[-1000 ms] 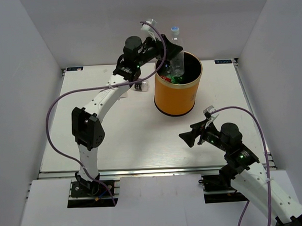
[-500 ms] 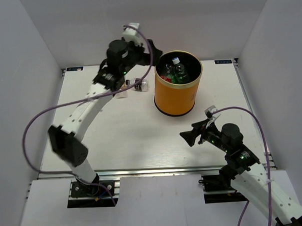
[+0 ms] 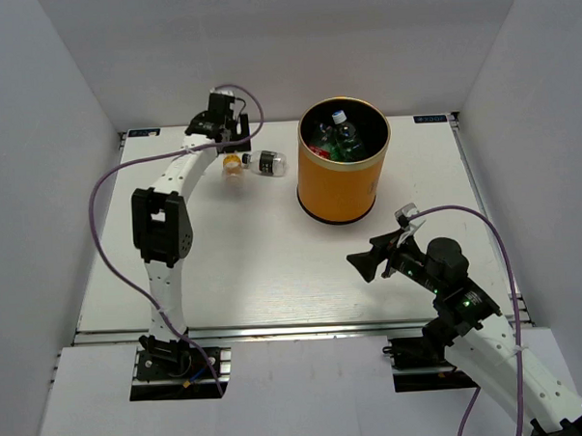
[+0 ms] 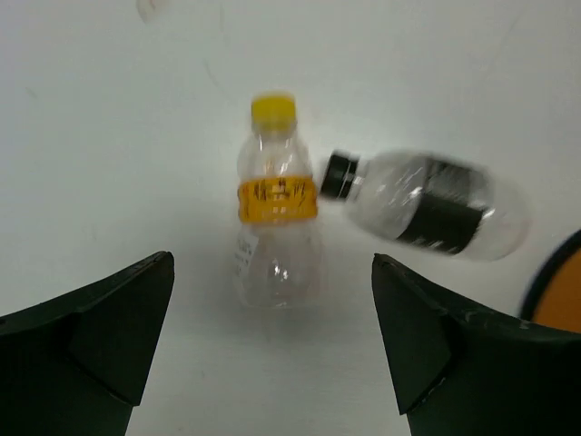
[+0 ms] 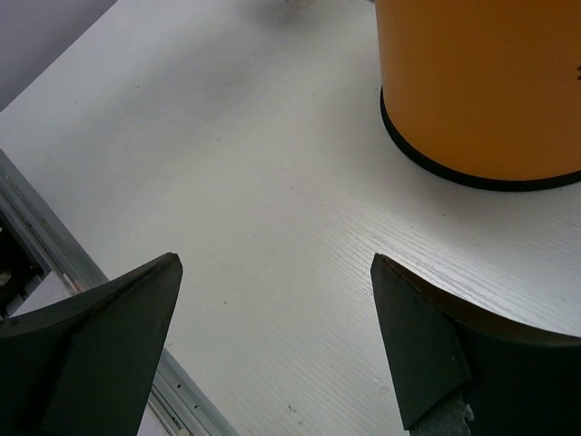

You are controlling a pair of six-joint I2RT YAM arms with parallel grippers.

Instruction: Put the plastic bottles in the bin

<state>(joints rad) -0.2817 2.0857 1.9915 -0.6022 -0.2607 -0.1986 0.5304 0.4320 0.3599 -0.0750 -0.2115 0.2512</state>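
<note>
- Where the left gripper (image 4: 272, 263) hangs over the far left part of the table (image 3: 225, 259), it is spread wide and holds nothing. The yellow-capped bottle (image 4: 277, 213) lies straight below the gap between its fingers (image 4: 100, 336).
- Yellow-capped bottle: on its side, on the table. In the left wrist view the cap points away and the base comes toward the gripper. Its long axis runs across the line on which the fingers close, so a straight descent should likely put one finger on each flank.
- Dark-labelled bottle (image 4: 427, 207): on its side, to the bin side of the first. Its black cap is just beside the first bottle's shoulder; whether they touch cannot be told. Its long axis runs roughly along the closing line, so it would likely need a wrist turn.
- Bin (image 3: 344, 163): upright, just beyond the dark-labelled bottle, with several bottles (image 3: 338, 134) already inside.
- Right gripper (image 3: 363, 263): wide apart and empty, over the near right of the table and well apart from both loose bottles. The left arm is much the nearer.
- Surface: flat white table with a faint grain, bare around the two bottles.
- Room: the white back wall (image 3: 264, 45) stands near the left arm.
</note>
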